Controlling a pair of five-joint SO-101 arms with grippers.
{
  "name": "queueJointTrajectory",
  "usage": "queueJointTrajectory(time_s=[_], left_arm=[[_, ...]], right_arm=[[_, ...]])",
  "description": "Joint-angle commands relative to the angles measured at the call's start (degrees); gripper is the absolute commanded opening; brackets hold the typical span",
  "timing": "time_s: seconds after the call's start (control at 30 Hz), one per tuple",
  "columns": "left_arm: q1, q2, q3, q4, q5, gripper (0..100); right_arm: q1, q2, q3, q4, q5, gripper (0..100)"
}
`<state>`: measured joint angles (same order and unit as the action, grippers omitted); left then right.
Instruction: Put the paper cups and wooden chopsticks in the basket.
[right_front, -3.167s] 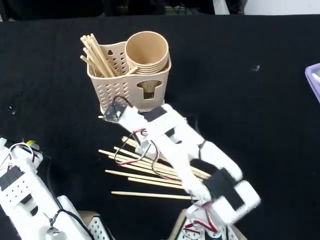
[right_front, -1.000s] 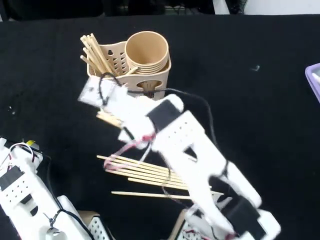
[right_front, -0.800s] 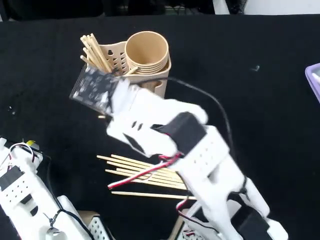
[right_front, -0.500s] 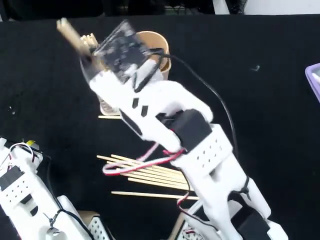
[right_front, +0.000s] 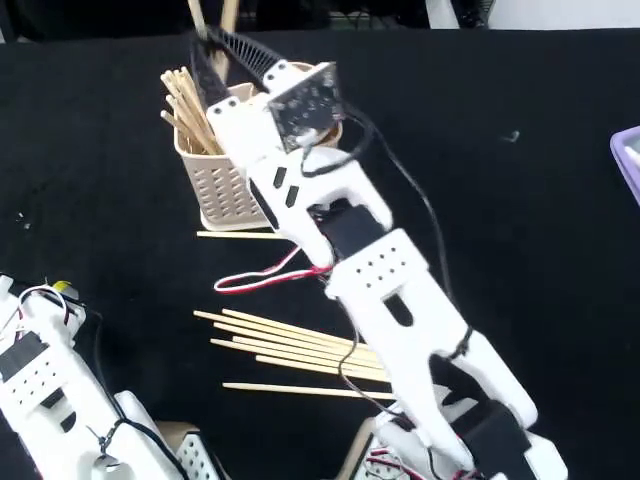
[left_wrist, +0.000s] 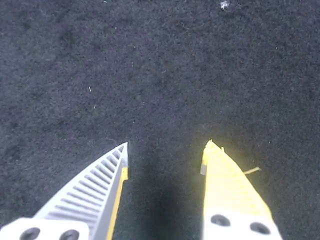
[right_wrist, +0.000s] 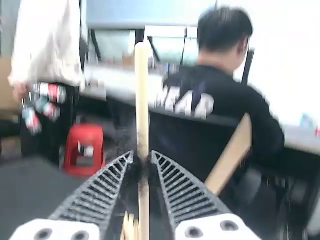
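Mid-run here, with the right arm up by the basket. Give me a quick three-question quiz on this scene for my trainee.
1. True or false: the right arm's jaws are shut on the held chopsticks.
2. Where does the loose pile of chopsticks lie relative to the basket?
A. inside it
B. on the black cloth, between it and the arm bases
C. leaning against its wall
3. Fill in: the left arm's jaws are ____, with nothing between them.

Key: 1 true; 2 B; 3 open.
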<state>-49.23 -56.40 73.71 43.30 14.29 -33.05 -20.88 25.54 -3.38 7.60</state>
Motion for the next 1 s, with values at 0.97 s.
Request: queueJointTrajectory(time_s=[0.97], left_arm=[[0.1, -0.9, -2.6, -0.8, 0.4, 24]], right_arm=[[-1.3, -33.2, 3.9, 80.5, 5.5, 18.1]])
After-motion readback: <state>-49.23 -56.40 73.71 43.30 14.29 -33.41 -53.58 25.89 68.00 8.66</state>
